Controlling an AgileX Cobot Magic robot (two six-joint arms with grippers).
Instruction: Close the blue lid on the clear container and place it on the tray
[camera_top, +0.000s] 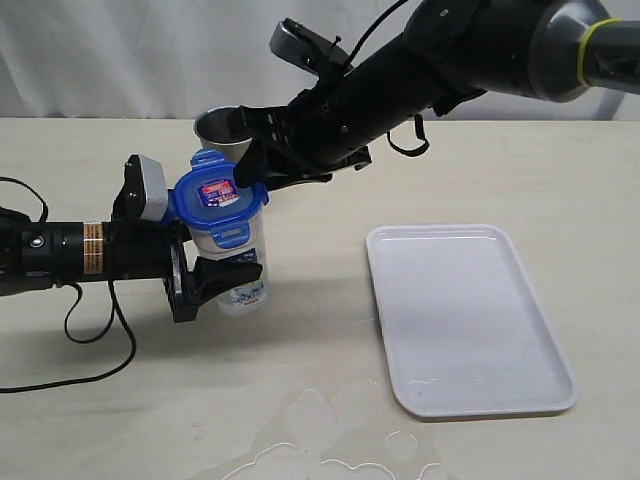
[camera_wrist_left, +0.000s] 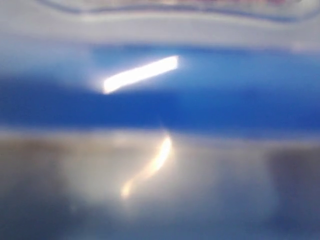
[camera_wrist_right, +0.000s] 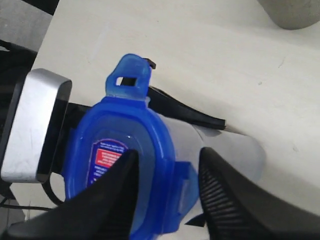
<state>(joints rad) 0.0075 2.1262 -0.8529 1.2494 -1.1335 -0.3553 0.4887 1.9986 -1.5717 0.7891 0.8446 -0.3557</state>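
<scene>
Left gripper (camera_top: 232, 280) is clamping the slick-looking clear container (camera_top: 250, 250) mid-body; right gripper (camera_wrist_right: 169, 155) is straddling the blue lid (camera_wrist_right: 112, 125), hold unclear.

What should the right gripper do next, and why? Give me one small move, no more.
Probably shift the right gripper to the raised flap and press it down. The blue lid already sits on the clear container, which the left gripper holds, but that one flap stands up unlatched, so the lid does not look fully closed.
</scene>
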